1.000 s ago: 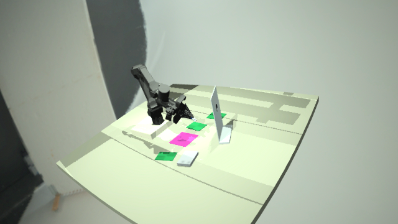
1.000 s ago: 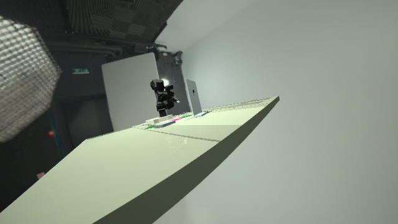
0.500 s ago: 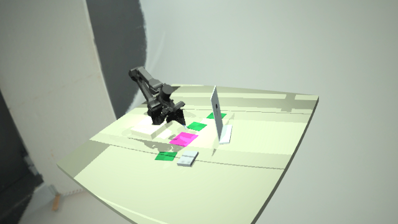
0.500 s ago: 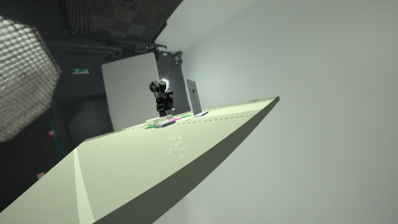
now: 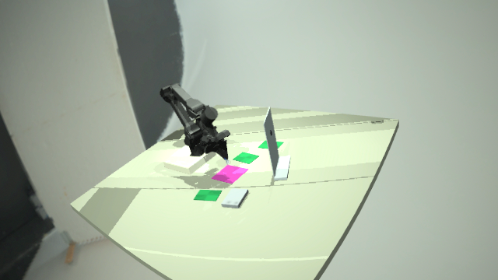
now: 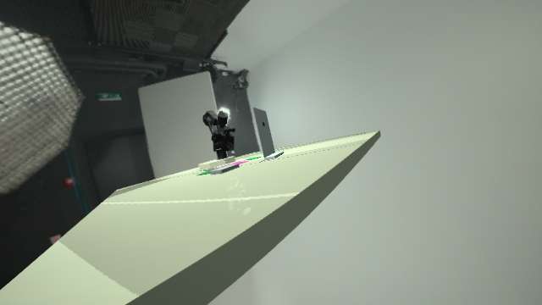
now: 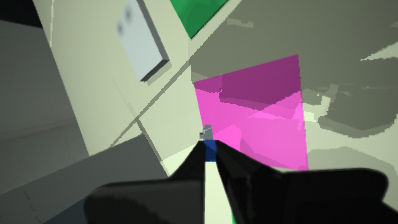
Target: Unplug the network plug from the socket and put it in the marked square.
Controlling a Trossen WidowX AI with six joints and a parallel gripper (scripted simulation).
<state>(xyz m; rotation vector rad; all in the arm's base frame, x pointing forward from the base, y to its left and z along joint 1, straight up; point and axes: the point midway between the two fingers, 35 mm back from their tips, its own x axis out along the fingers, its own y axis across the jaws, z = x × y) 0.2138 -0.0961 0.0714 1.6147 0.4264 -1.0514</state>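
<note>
On the near part of the table [image 5: 272, 233], a green square [image 5: 208, 195] and a small grey block [image 5: 235, 198] are seen side by side. Just behind them lies the pink square [image 5: 229, 173]. The gripper [image 7: 212, 150] is held above the pink square's far edge, pointing down. Its jaws are closed tight on the small blue plug [image 7: 210, 148], so the plug is held in the air, out of its socket. Farther back, two more green squares [image 5: 246, 157] are seen, and the upright panel [image 5: 271, 141] stands beside them.
</note>
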